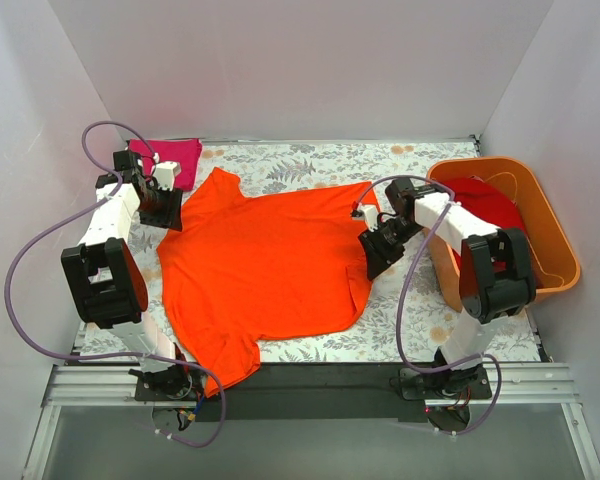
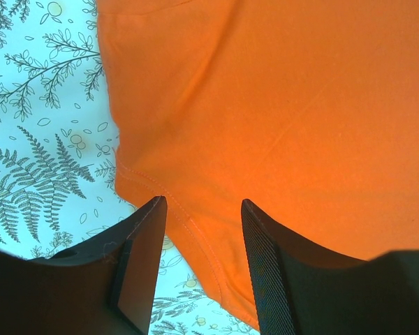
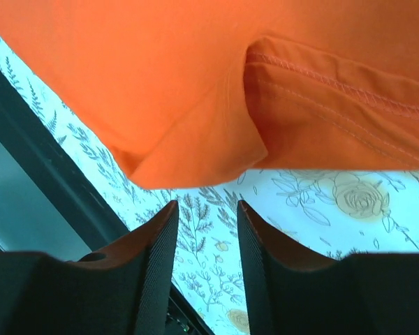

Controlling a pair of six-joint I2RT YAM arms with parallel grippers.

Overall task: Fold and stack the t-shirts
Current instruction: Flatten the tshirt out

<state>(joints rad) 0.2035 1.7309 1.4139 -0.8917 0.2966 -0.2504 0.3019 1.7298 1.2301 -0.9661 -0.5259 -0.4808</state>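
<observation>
The bright orange t-shirt lies spread flat on the floral table cover. The magenta-pink shirt lies folded at the back left. The deeper red shirt sits in the orange plastic tub. My left gripper is open at the orange shirt's left edge. In the left wrist view its jaws straddle the stitched hem of the shirt. My right gripper is open and empty at the shirt's right edge. In the right wrist view it hovers over the cover just off a folded sleeve corner.
The floral cover spans the table between white walls. The tub stands at the right, beside my right arm. A dark rail runs along the near edge. A purple cable loops off each arm.
</observation>
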